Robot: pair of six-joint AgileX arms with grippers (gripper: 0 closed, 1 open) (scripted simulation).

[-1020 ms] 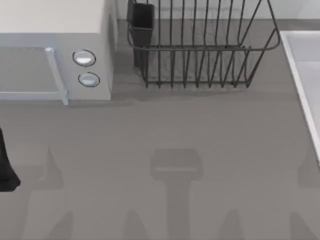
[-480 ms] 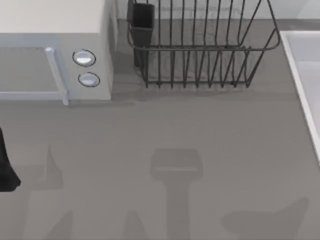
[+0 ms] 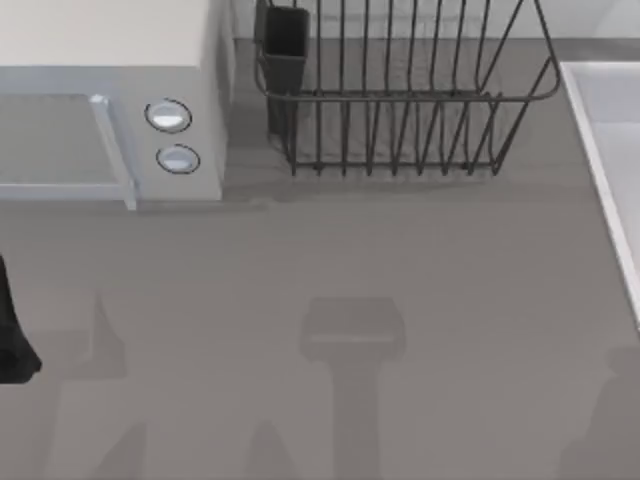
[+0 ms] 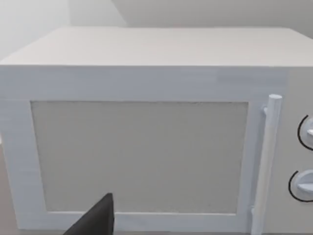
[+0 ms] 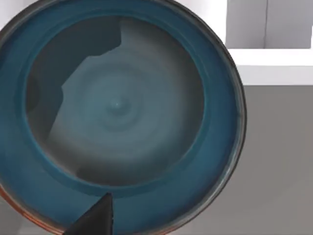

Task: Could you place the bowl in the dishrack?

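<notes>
Right wrist view: the blue bowl (image 5: 117, 112), judged rigid, smooth and breakable, was best pinched at its rim; the right claw's (image 5: 95, 218) state could not be told.

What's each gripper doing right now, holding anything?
Left gripper: cannot tell, parked facing the microwave.
Right gripper: cannot tell, right above the blue bowl.

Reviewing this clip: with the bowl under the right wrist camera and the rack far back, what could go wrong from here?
1. The right gripper's finger sits over the blue bowl's rim; a shallow pinch might slip.
2. The dishrack has flared upright bars; the bowl could catch on them.
3. The microwave stands beside the rack, narrowing the approach. The left arm sits parked at the table's left edge.
</notes>
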